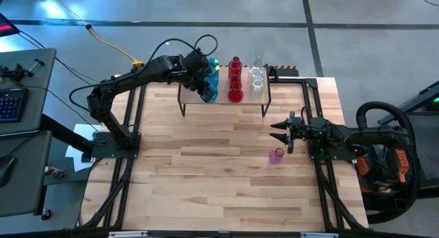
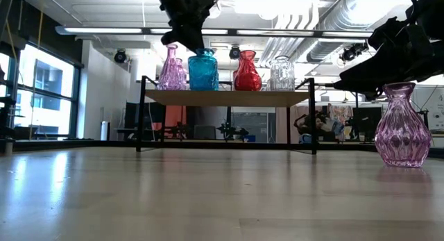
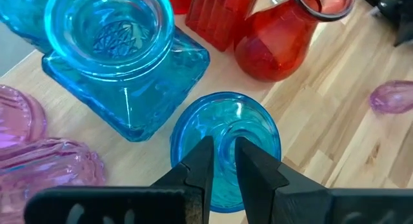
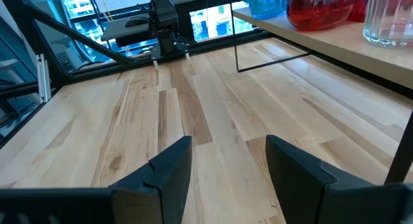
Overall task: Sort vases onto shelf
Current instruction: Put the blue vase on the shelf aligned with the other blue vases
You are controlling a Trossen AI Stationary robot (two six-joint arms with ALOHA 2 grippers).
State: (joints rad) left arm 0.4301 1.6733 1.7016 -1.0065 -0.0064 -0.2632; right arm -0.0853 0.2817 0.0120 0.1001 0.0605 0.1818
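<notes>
The shelf (image 1: 221, 99) stands at the table's far side on thin black legs. Along it, in the low view, are a pink vase (image 2: 171, 69), teal vases (image 2: 203, 71), a red one (image 2: 247, 73) and a clear one (image 2: 281, 73). My left gripper (image 1: 206, 86) reaches over the shelf's left part and is shut on a round teal vase (image 3: 226, 130) next to a square teal one (image 3: 122, 75). One pink vase (image 1: 276, 156) stands upright on the tabletop at the right. My right gripper (image 1: 280, 132) hovers open just beyond it, fingers pointing left, touching nothing. My left gripper comes from above, pointing down, at the top of the round teal vase. Its two fingers (image 3: 203, 162) stand close together over the mouth, with teal glass (image 3: 224, 137) showing in the narrow gap. The gripper hides the exact place of contact. The vase stands upright on the shelf.
Vases stand crowded on the shelf around the held one: pink (image 3: 39, 153) on one side, red (image 3: 277, 43) on the other. The wide wooden tabletop (image 1: 206, 176) lies in front of the shelf. Black arm frames run along both table sides.
</notes>
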